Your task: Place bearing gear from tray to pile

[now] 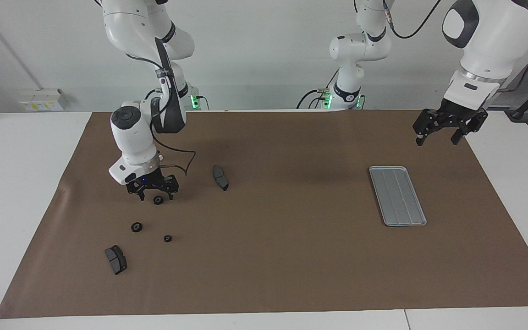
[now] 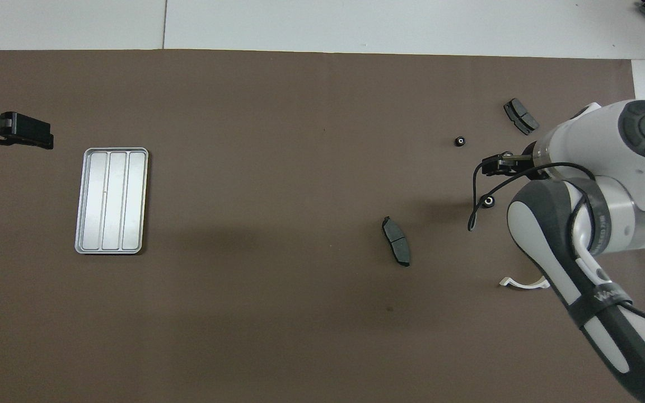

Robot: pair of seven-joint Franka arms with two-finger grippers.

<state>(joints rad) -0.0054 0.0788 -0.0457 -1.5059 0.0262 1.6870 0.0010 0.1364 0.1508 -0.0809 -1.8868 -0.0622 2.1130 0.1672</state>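
A small black bearing gear [image 1: 157, 200] [image 2: 488, 201] lies on the brown mat at the right arm's end of the table. My right gripper [image 1: 155, 194] stands open well above it, neither fingertip touching it. Two more gears [image 1: 136, 227] [image 1: 167, 238] rest a little farther from the robots; in the overhead view only one of them [image 2: 459, 141] shows. The silver-grey tray [image 1: 398, 195] [image 2: 111, 200] sits bare toward the left arm's end. My left gripper [image 1: 442, 135] [image 2: 20, 131] hangs open in the air over the mat's edge, beside the tray, and waits.
Two dark brake pads lie on the mat: one [image 1: 220, 177] [image 2: 396, 241] toward the middle, beside the dropped gear, the other [image 1: 116, 259] [image 2: 520, 116] beside the far gears. A white clip [image 2: 521, 282] lies under the right arm. The mat [image 1: 291, 256] covers most of the white table.
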